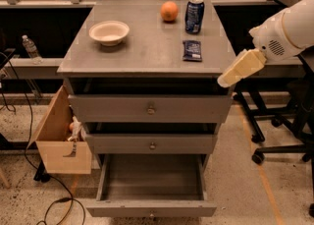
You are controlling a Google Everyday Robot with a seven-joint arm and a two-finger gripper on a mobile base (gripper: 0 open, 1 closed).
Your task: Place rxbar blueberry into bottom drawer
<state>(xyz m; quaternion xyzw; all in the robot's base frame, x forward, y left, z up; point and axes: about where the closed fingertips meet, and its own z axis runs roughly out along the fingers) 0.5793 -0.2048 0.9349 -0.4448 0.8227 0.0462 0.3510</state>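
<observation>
The rxbar blueberry [192,50], a flat dark-blue wrapper, lies on the grey cabinet top [147,52] near its right edge, just in front of the blue can. The bottom drawer [151,208] is pulled out and its inside shows nothing in it. The two upper drawers stand slightly open. My gripper [239,69], a cream-coloured piece at the end of the white arm, hangs just off the cabinet's right front corner, to the right of the bar and a little above the top. It holds nothing that I can see.
A white bowl [109,32], an orange [169,11] and an upright blue soda can [194,15] stand on the cabinet top. A tan cardboard box [61,145] stands at the left. Chair bases [277,145] stand at the right, and a cable [54,204] lies on the floor.
</observation>
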